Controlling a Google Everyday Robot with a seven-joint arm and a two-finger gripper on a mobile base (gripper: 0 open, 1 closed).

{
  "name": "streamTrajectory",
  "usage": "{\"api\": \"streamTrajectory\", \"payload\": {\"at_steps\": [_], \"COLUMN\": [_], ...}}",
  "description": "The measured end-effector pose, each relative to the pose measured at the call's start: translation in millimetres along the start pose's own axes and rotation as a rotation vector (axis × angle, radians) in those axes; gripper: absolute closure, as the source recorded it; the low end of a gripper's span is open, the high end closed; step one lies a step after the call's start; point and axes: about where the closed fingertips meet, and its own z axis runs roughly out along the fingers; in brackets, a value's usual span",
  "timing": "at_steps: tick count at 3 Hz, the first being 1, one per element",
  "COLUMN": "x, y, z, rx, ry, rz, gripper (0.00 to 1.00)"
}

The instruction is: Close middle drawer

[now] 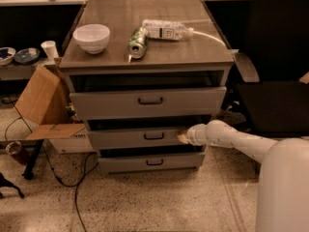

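The middle drawer (130,137) is a wide grey drawer with a low front panel and a small dark bar handle (153,136) at its centre. It stands a little way out of the grey cabinet (145,62), between the taller top drawer (145,102) and the bottom drawer (149,162). My gripper (183,137) is at the end of the white arm (227,139) and rests against the right part of the middle drawer's front panel.
A white bowl (91,36), a green can (137,42) and a plastic bottle (164,30) lie on the cabinet top. An open cardboard box (43,108) and cables sit at the left. A black office chair (275,81) stands at the right.
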Motion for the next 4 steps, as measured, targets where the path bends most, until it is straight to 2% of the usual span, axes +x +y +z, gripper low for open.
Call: {"api": "streamTrajectory", "payload": {"at_steps": [3,4], "x": [-3.0,-3.0], "y": [-0.2,0.0], "z": [2.8,2.8], "rx": [0.003,0.003], "ry": [0.0,0.0], "rz": [-0.01,-0.01], "gripper": [1.0,0.84]}}
